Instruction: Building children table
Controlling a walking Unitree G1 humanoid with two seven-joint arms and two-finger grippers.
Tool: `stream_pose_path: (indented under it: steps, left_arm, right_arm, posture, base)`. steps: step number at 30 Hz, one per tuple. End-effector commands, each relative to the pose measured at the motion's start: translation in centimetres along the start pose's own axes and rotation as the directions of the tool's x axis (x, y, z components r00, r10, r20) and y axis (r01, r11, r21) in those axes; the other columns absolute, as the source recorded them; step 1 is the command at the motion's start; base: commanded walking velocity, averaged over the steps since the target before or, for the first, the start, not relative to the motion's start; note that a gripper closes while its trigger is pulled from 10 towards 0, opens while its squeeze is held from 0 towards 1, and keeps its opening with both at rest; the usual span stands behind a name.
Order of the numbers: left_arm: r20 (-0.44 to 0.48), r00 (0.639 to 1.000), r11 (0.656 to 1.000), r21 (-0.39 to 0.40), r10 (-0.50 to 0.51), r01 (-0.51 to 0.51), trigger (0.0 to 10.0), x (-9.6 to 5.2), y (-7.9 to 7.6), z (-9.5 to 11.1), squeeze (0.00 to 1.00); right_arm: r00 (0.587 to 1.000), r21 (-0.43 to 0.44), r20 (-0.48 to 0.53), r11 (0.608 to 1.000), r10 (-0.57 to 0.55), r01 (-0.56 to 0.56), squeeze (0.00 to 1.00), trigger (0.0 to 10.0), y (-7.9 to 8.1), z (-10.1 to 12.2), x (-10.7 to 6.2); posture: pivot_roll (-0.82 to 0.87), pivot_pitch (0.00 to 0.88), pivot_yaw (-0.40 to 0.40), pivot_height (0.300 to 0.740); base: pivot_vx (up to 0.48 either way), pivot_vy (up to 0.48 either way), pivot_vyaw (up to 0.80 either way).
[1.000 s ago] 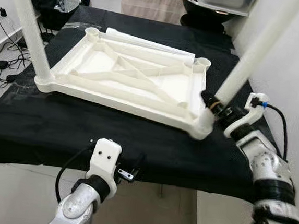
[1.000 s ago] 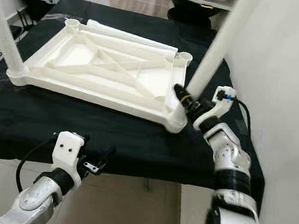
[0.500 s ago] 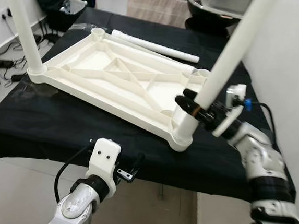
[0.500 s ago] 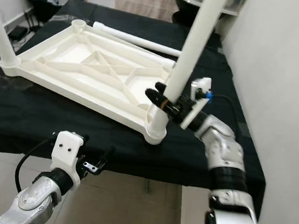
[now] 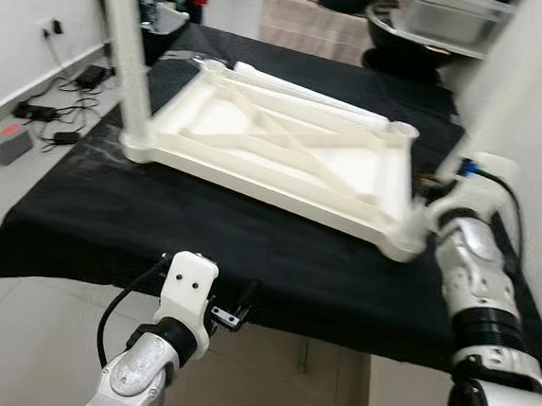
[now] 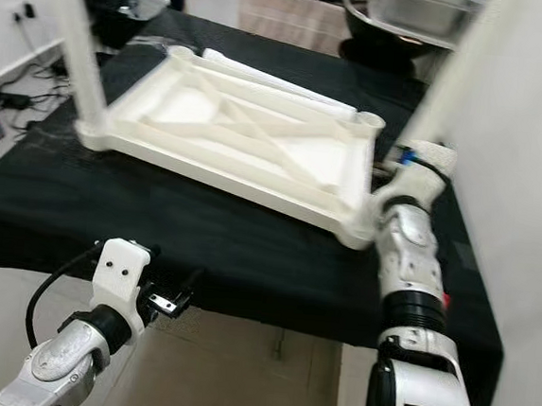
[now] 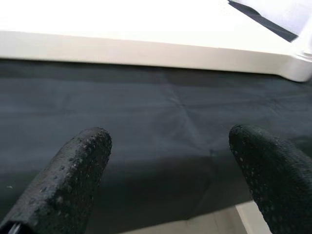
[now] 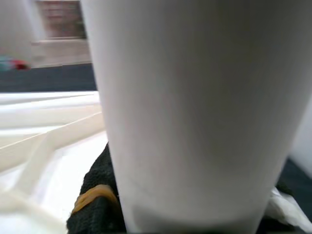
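Tabletop: white plastic tabletop (image 5: 284, 161) lies underside up on black cloth (image 5: 201, 244) over a work surface, ribs showing.
Left leg: white leg (image 5: 132, 53) stands upright in the near-left corner socket.
Right leg: white leg (image 6: 453, 76) stands in the near-right corner socket, leaning a bit; eye views blurred there.
Spare leg: another white tube (image 5: 300, 87) lies flat on the cloth just behind the tabletop's far edge.
R gripper: right gripper (image 5: 435, 191) at base of the right leg, beside the corner socket; in wrist view the leg (image 8: 195, 107) sits close against its black fingers (image 8: 100, 195), closed around the leg.
L gripper: left gripper (image 5: 233, 309) low, at the near edge of the cloth, apart from the tabletop; wrist view has both fingers (image 7: 68, 175) spread wide, nothing between, cloth & tabletop edge (image 7: 146, 48) beyond.
Bkgd: cables (image 5: 60, 123) on floor at left.
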State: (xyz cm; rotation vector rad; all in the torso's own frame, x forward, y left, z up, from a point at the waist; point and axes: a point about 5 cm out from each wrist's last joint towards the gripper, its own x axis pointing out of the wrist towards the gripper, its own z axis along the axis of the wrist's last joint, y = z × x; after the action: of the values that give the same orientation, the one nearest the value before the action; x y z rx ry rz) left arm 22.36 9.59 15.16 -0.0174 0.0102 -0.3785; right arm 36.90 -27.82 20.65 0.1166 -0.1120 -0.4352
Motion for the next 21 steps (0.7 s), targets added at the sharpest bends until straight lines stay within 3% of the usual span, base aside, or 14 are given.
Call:
stream_pose_path:
  steps: [1, 2, 3, 4, 7, 8, 9, 11, 15, 16, 18, 19, 20, 21]
  left_arm:
    - [-0.013, 1.000, 1.000, 0.000, -0.010, 0.010, 10.0, -0.1, -0.2, -0.3, 0.00]
    - [-0.014, 1.000, 1.000, 0.000, -0.011, 0.011, 10.0, -0.1, -0.2, -0.3, 0.00]
    - [-0.014, 1.000, 1.000, 0.000, -0.011, 0.011, 10.0, -0.1, -0.2, -0.3, 0.00]
    - [-0.014, 1.000, 1.000, 0.001, -0.011, 0.011, 10.0, -0.1, -0.2, -0.3, 0.00]
    - [-0.015, 1.000, 1.000, 0.001, -0.011, 0.011, 10.0, -0.1, -0.2, -0.3, 0.00]
    - [-0.015, 1.000, 1.000, 0.001, -0.011, 0.011, 10.0, -0.1, -0.2, -0.3, 0.00]
    - [-0.015, 1.000, 1.000, 0.001, -0.011, 0.011, 10.0, -0.1, -0.2, -0.3, 0.00]
    - [-0.016, 1.000, 1.000, 0.001, -0.010, 0.010, 10.0, 0.0, -0.2, -0.3, 0.00]
    - [-0.014, 1.000, 1.000, 0.000, -0.009, 0.009, 10.0, 0.0, -0.2, -0.3, 0.00]
    - [-0.014, 1.000, 1.000, 0.000, -0.006, 0.006, 10.0, 0.0, -0.2, -0.3, 0.00]
    - [-0.014, 1.000, 1.000, 0.000, -0.006, 0.006, 10.0, 0.0, -0.2, -0.3, 0.00]
    - [-0.014, 1.000, 1.000, -0.001, -0.006, 0.006, 10.0, 0.0, -0.2, -0.2, 0.00]
    - [-0.014, 1.000, 1.000, -0.001, -0.008, 0.008, 10.0, 0.0, -0.2, -0.3, 0.00]
    - [-0.014, 1.000, 1.000, -0.001, -0.008, 0.008, 10.0, 0.0, -0.2, -0.3, 0.00]
  right_arm:
    - [0.966, -0.087, -0.145, 0.975, -0.214, 0.203, 0.00, 0.0, -3.0, -3.4, -1.0]
    - [0.943, -0.108, -0.155, 0.954, -0.295, 0.281, 0.00, 0.0, -3.4, -3.8, -1.5]
    - [0.943, -0.108, -0.155, 0.954, -0.295, 0.281, 0.00, 0.0, -3.4, -3.8, -1.5]
    - [0.941, -0.077, -0.170, 0.956, -0.292, 0.283, 0.00, 10.0, -2.8, -4.0, -1.7]
    - [0.961, -0.036, -0.145, 0.972, -0.234, 0.231, 0.00, 10.0, -1.5, -3.7, -1.5]
    - [0.988, 0.030, -0.092, 0.991, -0.127, 0.130, 1.00, 10.0, 0.2, -3.0, -1.2]
    - [0.988, 0.030, -0.092, 0.991, -0.127, 0.130, 1.00, 10.0, 0.2, -3.0, -1.2]
    - [0.999, 0.028, 0.024, 0.999, -0.028, 0.027, 1.00, 10.0, 1.6, -1.5, -1.0]
    - [0.998, 0.053, 0.054, 0.999, -0.007, 0.004, 1.00, 10.0, 1.3, -0.9, -0.6]
    - [0.994, 0.167, 0.033, 0.980, 0.102, -0.106, 0.00, 10.0, 2.1, -0.7, -0.5]
    - [0.994, 0.167, 0.033, 0.980, 0.102, -0.106, 0.00, 10.0, 2.1, -0.7, -0.5]
    - [0.962, 0.273, 0.033, 0.923, 0.272, -0.270, 0.00, 10.0, 3.0, -0.4, -0.5]
    - [0.872, 0.369, 0.072, 0.800, 0.483, -0.474, 0.00, 10.0, 3.9, 0.1, -1.0]
    - [0.872, 0.369, 0.072, 0.800, 0.483, -0.474, 0.00, 10.0, 3.9, 0.1, -1.0]
  posture:
    - [0.08, 0.152, -0.126, 0.740]
    - [0.08, 0.153, -0.123, 0.740]
    - [0.08, 0.153, -0.123, 0.740]
    - [0.08, 0.153, -0.124, 0.740]
    - [0.08, 0.153, -0.121, 0.740]
    - [0.08, 0.155, -0.121, 0.740]
    - [0.08, 0.155, -0.121, 0.740]
    - [0.08, 0.155, -0.124, 0.740]
    - [0.08, 0.157, -0.128, 0.740]
    - [0.08, 0.157, -0.126, 0.740]
    - [0.08, 0.157, -0.126, 0.740]
    - [0.08, 0.158, -0.124, 0.740]
    - [0.08, 0.158, -0.123, 0.740]
    - [0.08, 0.158, -0.123, 0.740]
  base:
    - [0.000, 0.000, 0.00]
    - [0.000, 0.000, 0.00]
    - [0.000, 0.000, 0.00]
    - [0.000, 0.000, 0.00]
    - [0.000, 0.000, 0.00]
    - [0.000, 0.000, 0.00]
    - [0.000, 0.000, 0.00]
    - [0.000, 0.000, 0.00]
    - [0.000, 0.000, 0.00]
    - [0.000, 0.000, 0.00]
    - [0.000, 0.000, 0.00]
    - [0.000, 0.000, 0.00]
    - [0.000, 0.000, 0.00]
    - [0.000, 0.000, 0.00]
